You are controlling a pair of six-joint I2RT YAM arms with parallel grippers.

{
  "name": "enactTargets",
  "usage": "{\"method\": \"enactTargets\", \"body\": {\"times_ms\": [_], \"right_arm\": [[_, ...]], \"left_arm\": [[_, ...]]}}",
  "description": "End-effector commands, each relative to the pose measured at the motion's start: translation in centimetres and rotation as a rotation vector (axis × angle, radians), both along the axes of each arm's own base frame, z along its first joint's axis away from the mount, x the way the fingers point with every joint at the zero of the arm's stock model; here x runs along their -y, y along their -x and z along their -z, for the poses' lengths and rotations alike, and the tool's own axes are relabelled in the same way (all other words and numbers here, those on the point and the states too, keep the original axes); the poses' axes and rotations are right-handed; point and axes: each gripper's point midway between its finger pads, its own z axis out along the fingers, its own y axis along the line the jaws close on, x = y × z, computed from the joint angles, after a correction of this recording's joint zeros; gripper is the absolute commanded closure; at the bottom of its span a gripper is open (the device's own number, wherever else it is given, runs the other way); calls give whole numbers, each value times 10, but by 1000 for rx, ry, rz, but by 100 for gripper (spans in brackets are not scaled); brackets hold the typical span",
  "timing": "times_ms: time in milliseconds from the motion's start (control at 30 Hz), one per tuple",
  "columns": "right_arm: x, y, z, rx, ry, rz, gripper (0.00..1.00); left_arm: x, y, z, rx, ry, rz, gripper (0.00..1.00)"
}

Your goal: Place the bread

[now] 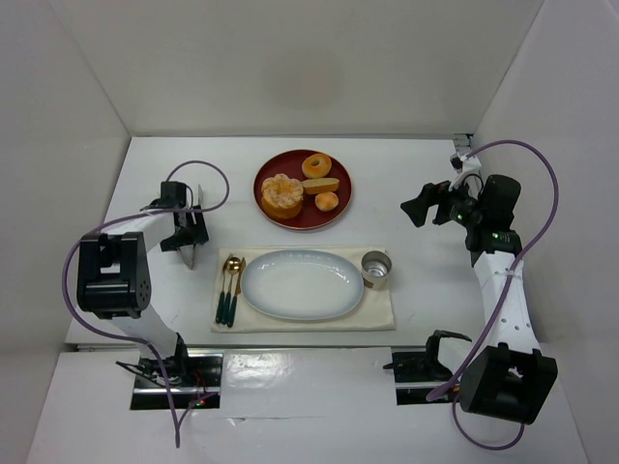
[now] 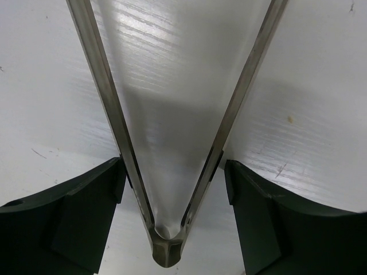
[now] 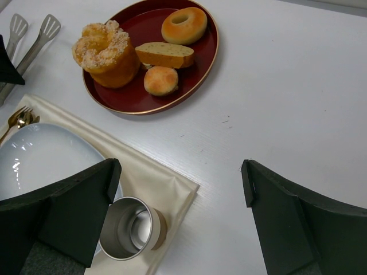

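Bread (image 3: 165, 54) lies on red plate (image 3: 192, 74) on white table (image 3: 287, 86); left pincer (image 2: 174, 167) clasps tongs (image 2: 109, 103), right pincer (image 3: 179, 167) gapes empty.

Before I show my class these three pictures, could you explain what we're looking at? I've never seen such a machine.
Two robot arms are bolted to a white table. One picture looks down from above; the others come from a camera on each wrist. The left gripper holds metal tongs; the right gripper is open and empty. A red plate carries the bread, a donut, a small bun and a frilly pastry. Nearer the arms, a cloth holds an empty white plate, cutlery and a metal cup.
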Motion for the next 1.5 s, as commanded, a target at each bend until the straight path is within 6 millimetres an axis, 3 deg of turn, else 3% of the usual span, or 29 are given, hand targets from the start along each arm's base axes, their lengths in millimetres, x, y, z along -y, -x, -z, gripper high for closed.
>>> {"method": "enactTargets", "body": {"times_ms": [0,233,367,400,533,600,667,800,1000,1133,1233,1467], "right_arm": [[0,3,-15,50,17,-11,0],[0,3,-15,50,17,-11,0],[0,3,-15,50,17,-11,0],[0,3,-15,50,17,-11,0],[0,3,-15,50,17,-11,0],[0,3,-15,50,17,-11,0],[-2,3,-15,51,14,-20,0],[-2,3,-15,51,14,-20,0],[-3,4,-16,52,11,-28,0],[-3,4,-16,52,11,-28,0],[-3,4,-16,52,11,-28,0],[-3,4,-16,52,11,-28,0]], "left_arm": [[-1,-10,-2,4,3,27,14],[1,-7,4,-26,14,31,16],[1,-4,8,-44,16,31,31],[1,-4,8,-44,16,31,41],[3,-4,8,-44,24,35,62],[4,-9,1,-21,31,40,69],[7,-9,-6,-7,42,46,69],[13,-22,-38,95,74,49,69],[34,-39,-124,305,174,97,69],[66,-38,-178,398,230,200,67],[95,-33,-207,426,325,303,65],[153,-14,-240,412,539,520,54]]}}
